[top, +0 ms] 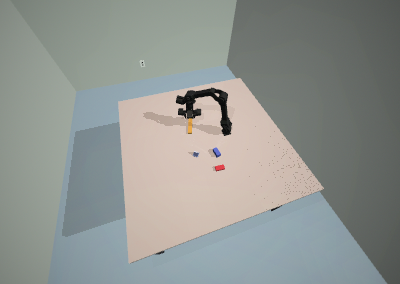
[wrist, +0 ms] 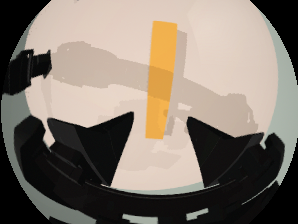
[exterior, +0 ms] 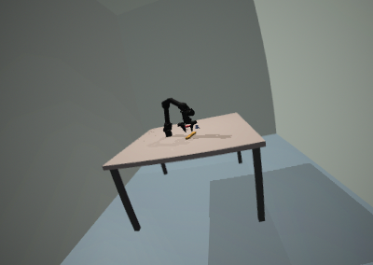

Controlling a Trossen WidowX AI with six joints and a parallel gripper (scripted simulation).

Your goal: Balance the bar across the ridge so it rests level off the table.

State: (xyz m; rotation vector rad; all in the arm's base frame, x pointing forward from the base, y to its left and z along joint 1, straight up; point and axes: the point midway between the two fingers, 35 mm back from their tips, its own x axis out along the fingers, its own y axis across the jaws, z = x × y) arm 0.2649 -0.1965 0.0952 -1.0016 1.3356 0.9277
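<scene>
The orange bar (top: 190,127) (exterior: 190,135) (wrist: 162,65) lies flat on the table (top: 160,199) (exterior: 224,125). My gripper (top: 189,117) (exterior: 188,129) (wrist: 161,117) is open and empty, above the bar's near end as seen in the wrist view. In that view the bar runs lengthwise away between the two fingers, with room on both sides. A small dark-blue piece (top: 195,154) (exterior: 197,127), apparently the ridge, stands on the table apart from the bar; its shape is too small to make out.
A blue block (top: 216,152) lies beside the small dark-blue piece, on the arm-base side. A red block (top: 220,168) lies a little beyond it, nearer the front edge in the top view. The arm's base (top: 226,129) stands to the right of the bar.
</scene>
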